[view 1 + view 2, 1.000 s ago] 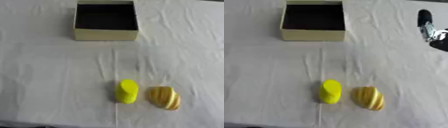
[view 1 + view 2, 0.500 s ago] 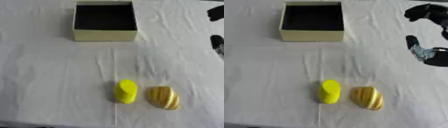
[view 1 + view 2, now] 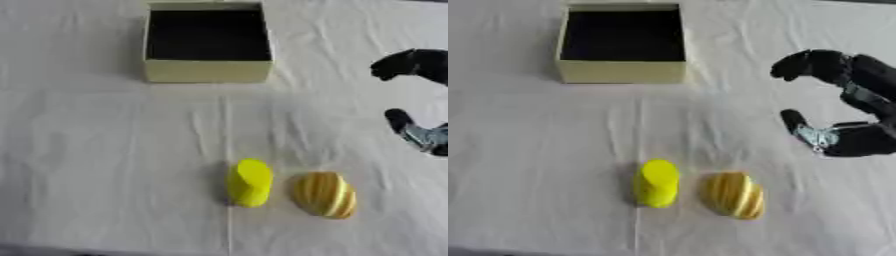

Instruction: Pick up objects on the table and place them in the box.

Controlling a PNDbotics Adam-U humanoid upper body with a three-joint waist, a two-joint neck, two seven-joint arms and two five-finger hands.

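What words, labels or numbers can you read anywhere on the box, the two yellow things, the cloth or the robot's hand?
None: no readable text in either view.
The box shows plain cream walls and a dark inside.
The yellow cylinder and the striped yellow-brown object carry no print.
The right hand and the white cloth show no lettering.

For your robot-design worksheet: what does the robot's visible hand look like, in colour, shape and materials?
The right hand is mostly matte black, with thick rounded fingers and a bulky dark wrist. A silvery-blue metallic patch shows near the thumb's base. No cables or markings are discernible.
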